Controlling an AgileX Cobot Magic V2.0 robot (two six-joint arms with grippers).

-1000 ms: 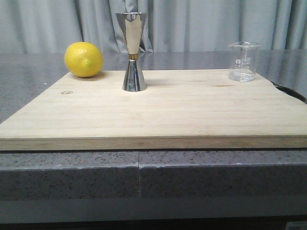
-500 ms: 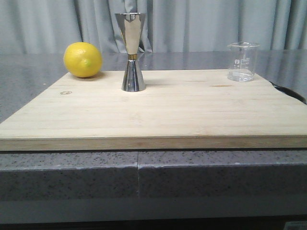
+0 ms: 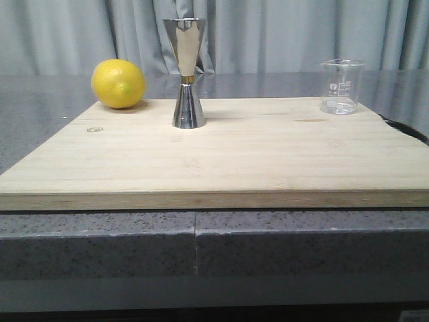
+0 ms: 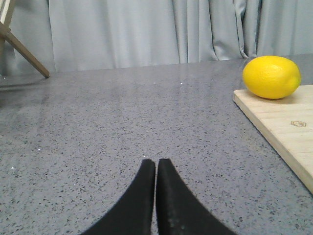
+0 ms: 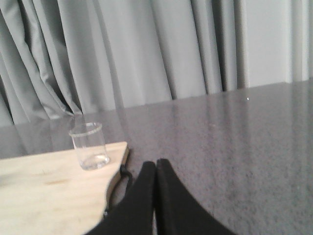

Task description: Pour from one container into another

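Left gripper (image 4: 155,164) with two matte black, smoothly curved fingers tapering to narrow tips, finely speckled rubbery surface, right gripper (image 5: 156,166) with matching plain black tapered fingers

In the front view the whole scene sits a touch further right than half a second ago: the lemon (image 3: 118,83), the steel jigger (image 3: 186,74) and the glass beaker (image 3: 342,86) shifted together, their spacing on the wooden board (image 3: 221,157) unaltered.
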